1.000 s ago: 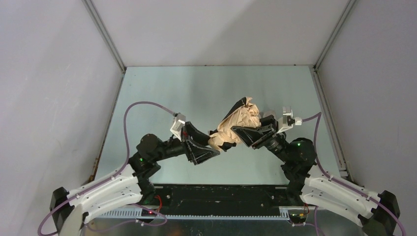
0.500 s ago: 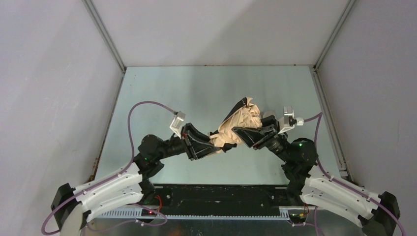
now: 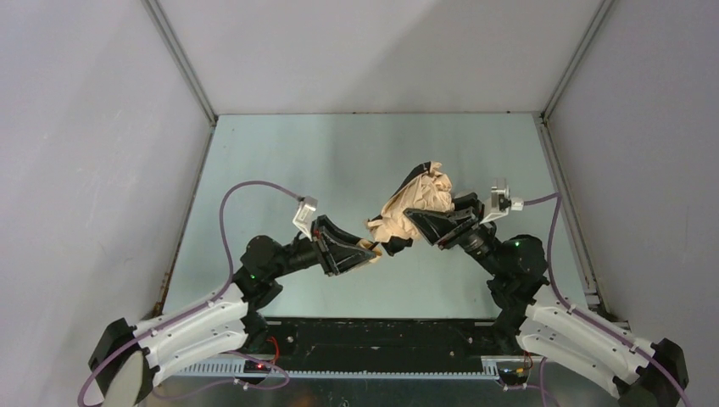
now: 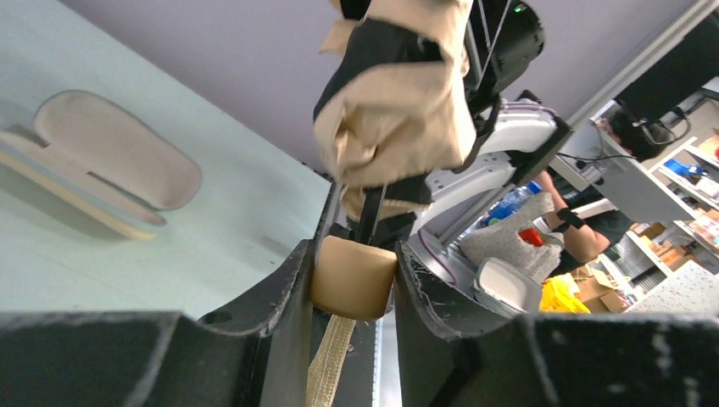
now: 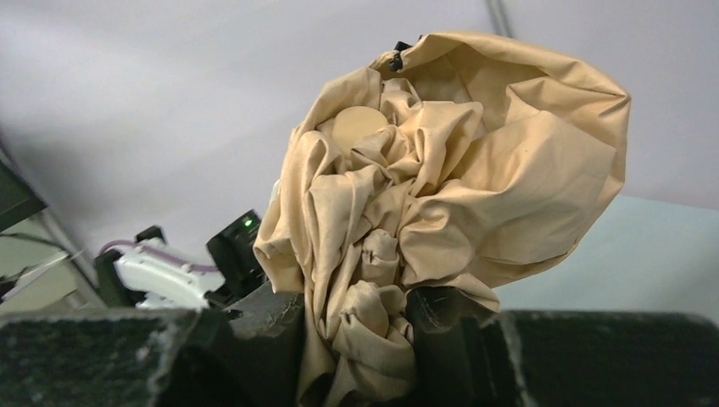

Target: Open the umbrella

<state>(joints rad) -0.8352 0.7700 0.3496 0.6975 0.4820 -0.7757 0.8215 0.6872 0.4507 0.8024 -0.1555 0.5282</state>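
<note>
Both my arms reach inward from the near edge, elbows bent, wrists angled toward each other. My left claw (image 3: 370,251) is clamped on the handle of the umbrella (image 3: 424,193). My right claw (image 3: 414,222), held a little higher, pinches its bunched fabric between narrow-set fingers.

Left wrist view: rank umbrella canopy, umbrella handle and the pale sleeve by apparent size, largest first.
1-2. umbrella canopy and pale sleeve: look about alike; their distances from the camera may differ, so unranked.
3. umbrella handle: clearly smallest.
</note>
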